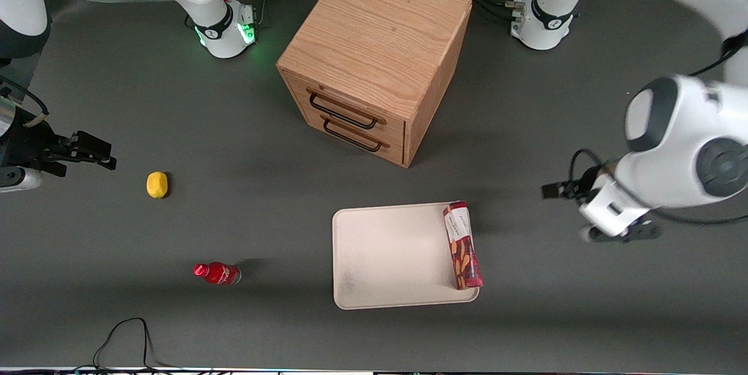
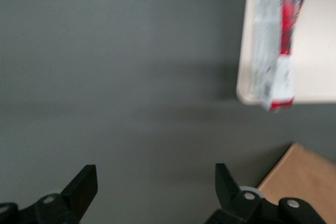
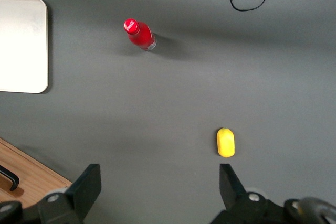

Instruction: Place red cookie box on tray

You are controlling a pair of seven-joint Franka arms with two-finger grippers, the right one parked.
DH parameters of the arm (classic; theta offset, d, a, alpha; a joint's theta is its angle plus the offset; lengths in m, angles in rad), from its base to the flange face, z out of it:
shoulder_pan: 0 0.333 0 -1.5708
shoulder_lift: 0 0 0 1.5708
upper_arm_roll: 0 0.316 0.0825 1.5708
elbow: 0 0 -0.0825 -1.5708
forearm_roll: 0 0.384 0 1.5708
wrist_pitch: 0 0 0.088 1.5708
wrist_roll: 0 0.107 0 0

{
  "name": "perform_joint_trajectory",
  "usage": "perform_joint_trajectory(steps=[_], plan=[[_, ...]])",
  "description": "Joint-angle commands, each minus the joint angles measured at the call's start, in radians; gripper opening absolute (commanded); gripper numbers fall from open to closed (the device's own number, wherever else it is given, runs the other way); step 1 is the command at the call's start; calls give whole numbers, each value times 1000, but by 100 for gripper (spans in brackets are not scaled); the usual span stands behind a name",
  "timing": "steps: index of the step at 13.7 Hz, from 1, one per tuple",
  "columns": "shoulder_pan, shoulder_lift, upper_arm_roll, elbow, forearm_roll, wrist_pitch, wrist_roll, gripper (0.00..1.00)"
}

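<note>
Smooth cream tray [image 1: 385,258] under narrow red carton [image 1: 462,245]; pincer [image 1: 619,235] apart, agape

Lighting: even, overhead, moderately bright. Soft shadows beside the cabinet [image 1: 374,59], tray [image 1: 397,255] and bottle [image 1: 217,273]. Motion blur on the working arm in front view; left wrist view smeared, cookie box [image 2: 275,35] print unreadable. The gripper [image 2: 155,187] hangs over bare table.

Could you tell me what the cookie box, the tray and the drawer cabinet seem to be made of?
The red cookie box looks like printed cardboard with a slight sheen, its edges creased. The tray it lies on appears to be matte cream plastic, going by its moulded rounded corners and low rim. The drawer cabinet shows clear wood grain, with dark, probably metal, handles. The gripper hangs open above bare table beside the tray.
</note>
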Motion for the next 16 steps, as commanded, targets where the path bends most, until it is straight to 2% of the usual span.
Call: perform_joint_trajectory(steps=[1, 3, 5, 13, 16], plan=[[73, -149, 0, -84, 28, -80, 110, 100], [136, -210, 0, -81, 41, -126, 155, 100], [131, -243, -1, -86, 65, -168, 147, 100], [122, -243, 5, -89, 51, -160, 142, 100], [17, -240, 123, -74, 54, -162, 173, 100]])
